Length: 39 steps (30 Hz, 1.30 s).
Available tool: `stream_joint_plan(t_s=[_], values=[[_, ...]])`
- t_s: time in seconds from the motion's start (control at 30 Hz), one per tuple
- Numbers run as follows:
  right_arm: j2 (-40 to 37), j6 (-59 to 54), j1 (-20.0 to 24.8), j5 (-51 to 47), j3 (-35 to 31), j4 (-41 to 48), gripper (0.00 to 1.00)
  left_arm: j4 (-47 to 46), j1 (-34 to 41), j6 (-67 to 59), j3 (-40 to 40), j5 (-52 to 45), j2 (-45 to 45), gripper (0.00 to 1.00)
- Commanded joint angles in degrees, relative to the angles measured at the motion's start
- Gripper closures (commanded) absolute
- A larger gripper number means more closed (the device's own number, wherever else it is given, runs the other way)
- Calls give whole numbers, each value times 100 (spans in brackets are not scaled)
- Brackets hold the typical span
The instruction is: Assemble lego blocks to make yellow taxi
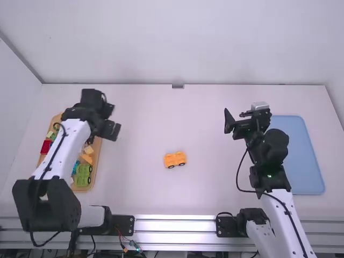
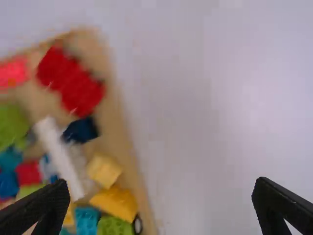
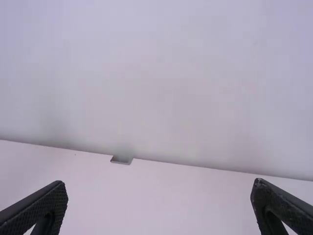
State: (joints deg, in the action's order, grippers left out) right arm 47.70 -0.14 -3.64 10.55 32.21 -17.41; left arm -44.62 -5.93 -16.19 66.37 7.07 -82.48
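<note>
An orange-yellow car base with dark wheels (image 1: 175, 159) stands on the middle of the table. My left gripper (image 1: 114, 121) is over the right edge of the wooden tray of blocks, and in the left wrist view the left gripper (image 2: 161, 205) is open with nothing between its fingers. That view shows a pale yellow block (image 2: 104, 170) and a yellow-orange block (image 2: 116, 202) in the tray. My right gripper (image 1: 231, 122) is above the table right of the car base; in the right wrist view the right gripper (image 3: 160, 208) stands open and holds nothing.
The wooden tray (image 1: 86, 188) at the left holds several red, green, blue and white pieces, partly covered by the left arm. A blue tray (image 1: 306, 156) lies at the right, partly behind the right arm. A white wall (image 1: 177, 43) rises at the table's far edge.
</note>
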Motion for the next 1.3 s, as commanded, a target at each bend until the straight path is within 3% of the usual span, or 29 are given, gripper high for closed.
stream_joint_plan(t_s=[0.0,0.1,0.2,0.3,0.43,0.57,0.67,0.77,0.93,1.1,1.27], values=[[-61,33,-94,11,186,-13,1,184,-702,782,-485,656,433,1],[-46,20,-208,13,186,-20,1,479,-1593,723,-914,634,601,1],[9,-28,-352,9,186,-55,1,590,-2562,114,-1075,-240,546,1],[116,-28,-463,9,186,-192,1,680,-3434,-264,-1014,-1097,264,1],[267,-24,-498,11,186,-431,1,435,-4037,-258,-671,-1263,-417,0],[485,-15,-501,13,186,-664,1,286,-4063,-654,-337,-1241,-1165,16],[581,35,-509,13,186,-780,1,286,-3976,-817,-164,-1198,-1604,19],[699,35,-498,15,190,-887,1,101,-3943,-1069,87,-1202,-2046,36],[723,37,-509,15,190,-922,1,177,-3969,-1073,186,-1154,-2262,39],[723,35,-501,15,190,-920,1,426,-3908,-1355,170,-1244,-2267,52],[723,35,-503,11,190,-920,1,610,-3899,-1506,122,-1412,-2267,51]])
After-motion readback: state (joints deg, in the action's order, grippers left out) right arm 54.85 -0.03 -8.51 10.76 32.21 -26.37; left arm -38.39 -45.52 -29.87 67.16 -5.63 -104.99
